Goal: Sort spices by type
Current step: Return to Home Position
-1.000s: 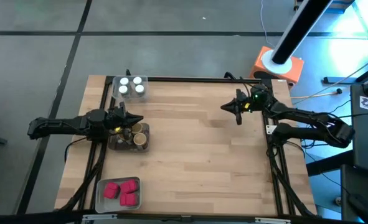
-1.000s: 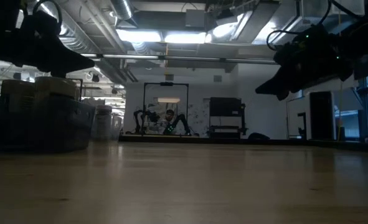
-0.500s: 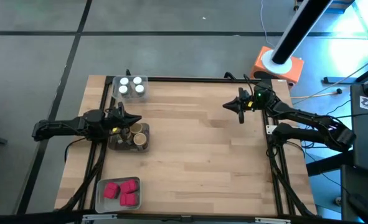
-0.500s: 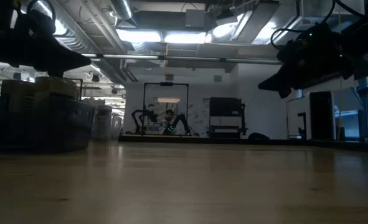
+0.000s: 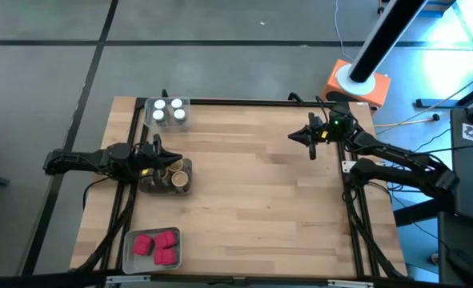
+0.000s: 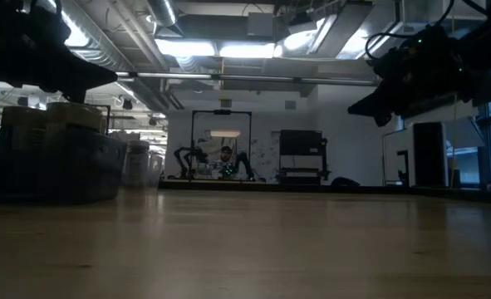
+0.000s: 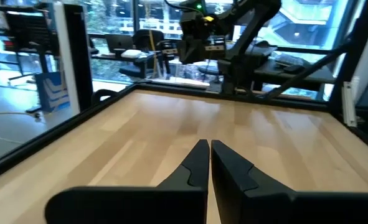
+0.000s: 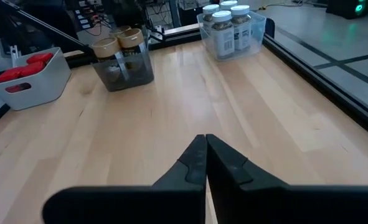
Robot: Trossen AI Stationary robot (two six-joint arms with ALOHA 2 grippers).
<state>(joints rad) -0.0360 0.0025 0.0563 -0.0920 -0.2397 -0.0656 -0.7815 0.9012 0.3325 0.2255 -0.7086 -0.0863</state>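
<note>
The spices sit in three trays on the table's left side. White-lidded jars (image 5: 167, 113) fill a clear tray at the far left corner. Tan-lidded jars (image 5: 177, 181) stand in a clear tray at mid-left. Red boxy ones (image 5: 156, 244) lie in a grey tray (image 5: 129, 254) at the near left. My left gripper (image 5: 169, 158) hovers shut over the far right part of the tan-lid tray, pointing level toward the right. My right gripper (image 5: 309, 146) hangs shut above the far right of the table, nothing in it. Both show closed fingertips in their wrist views (image 7: 208, 144) (image 8: 205, 138).
A black frame (image 5: 244, 102) rims the wooden table. Bare wood (image 5: 260, 200) stretches across the middle and right between the two arms. An orange and white object (image 5: 356, 82) stands beyond the far right corner.
My left gripper has shifted slightly toward the table's near edge, its height about the same. My right gripper has crept slightly toward the right edge and up. Both stayed shut. The spices have not moved.
</note>
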